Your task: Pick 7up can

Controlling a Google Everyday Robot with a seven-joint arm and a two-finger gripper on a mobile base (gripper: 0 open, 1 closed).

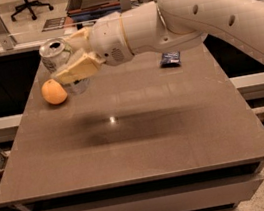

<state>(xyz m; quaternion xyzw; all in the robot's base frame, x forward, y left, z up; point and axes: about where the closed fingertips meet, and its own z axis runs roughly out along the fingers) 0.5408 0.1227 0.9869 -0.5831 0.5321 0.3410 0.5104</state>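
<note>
The 7up can (57,54) has a silver top and a whitish body, and it is held above the table at the upper left of the camera view. My gripper (74,62) is shut on the can, with one cream finger (75,69) across its front and the other behind it. The can's lower body is partly hidden by that finger. The can hangs clear of the table top, just above and to the right of the round orange fruit (54,92).
The brown table (128,143) fills the view. A flat dark blue snack packet (170,59) lies near its far right edge, partly under my arm (206,8). Behind the table are railings, a box and an office chair.
</note>
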